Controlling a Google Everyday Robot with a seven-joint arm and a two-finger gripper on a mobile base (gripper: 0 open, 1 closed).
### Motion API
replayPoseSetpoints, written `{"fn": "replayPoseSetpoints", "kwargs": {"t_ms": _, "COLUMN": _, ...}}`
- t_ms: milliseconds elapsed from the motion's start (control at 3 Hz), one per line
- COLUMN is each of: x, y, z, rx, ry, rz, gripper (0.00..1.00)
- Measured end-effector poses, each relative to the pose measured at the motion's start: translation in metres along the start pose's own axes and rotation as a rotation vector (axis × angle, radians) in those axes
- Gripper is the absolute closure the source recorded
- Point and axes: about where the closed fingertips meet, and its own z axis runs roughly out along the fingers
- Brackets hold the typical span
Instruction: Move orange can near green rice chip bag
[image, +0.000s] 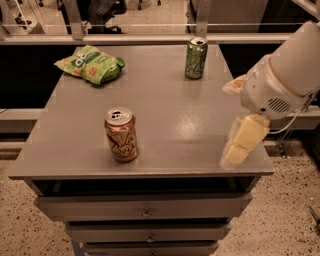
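Observation:
The orange can (121, 135) stands upright on the grey table (170, 125), near the front left. The green rice chip bag (91, 64) lies flat at the table's back left corner, well apart from the can. My gripper (238, 116) hangs over the table's right edge, far to the right of the orange can. Its two cream fingers (243, 141) stand apart with nothing between them.
A green can (196, 58) stands upright at the back of the table, right of centre. The table has drawers (145, 214) below its front edge. A railing (150, 37) runs behind it. Speckled floor lies around it.

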Motion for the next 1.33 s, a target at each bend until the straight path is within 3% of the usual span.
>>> {"fn": "replayPoseSetpoints", "kwargs": {"t_ms": 667, "x": -0.068, "y": 0.020, "z": 0.084, "rx": -0.088, "ry": -0.332, "rz": -0.027, "gripper": 0.00}}
{"fn": "replayPoseSetpoints", "kwargs": {"t_ms": 1333, "x": -0.135, "y": 0.026, "z": 0.124, "rx": -0.138, "ry": -0.588, "rz": 0.022, "gripper": 0.00}}
